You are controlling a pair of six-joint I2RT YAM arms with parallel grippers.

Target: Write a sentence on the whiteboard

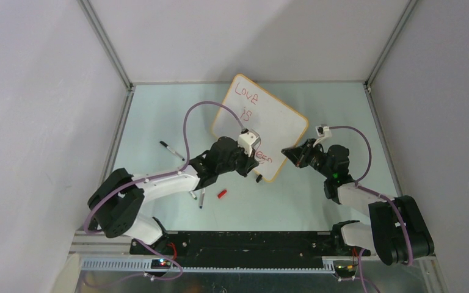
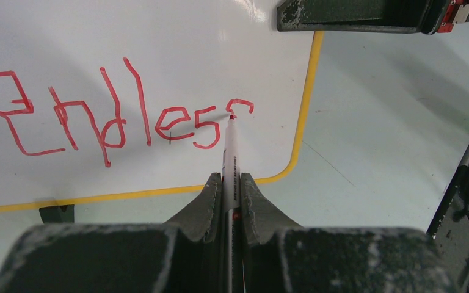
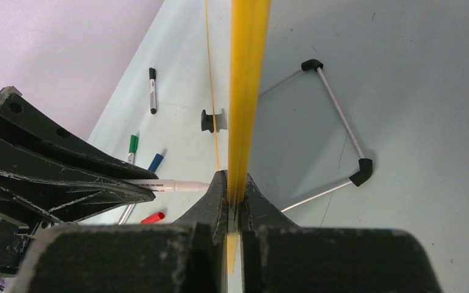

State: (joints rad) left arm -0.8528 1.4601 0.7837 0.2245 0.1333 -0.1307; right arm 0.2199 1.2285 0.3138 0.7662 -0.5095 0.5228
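The whiteboard stands tilted on the table, with a thin orange-yellow frame. On it is the sentence in red: "Love", "is", and a third line partly hidden by my left arm. In the left wrist view the third line reads "Endles" plus the top curve of one more letter. My left gripper is shut on a white marker, whose red tip touches that curve. My right gripper is shut on the whiteboard's yellow edge on the board's right side.
A red cap lies near the left arm. A black-capped marker, a green one and a blue one lie left of the board. A wire stand lies behind it. A black clip foot sits under its lower edge.
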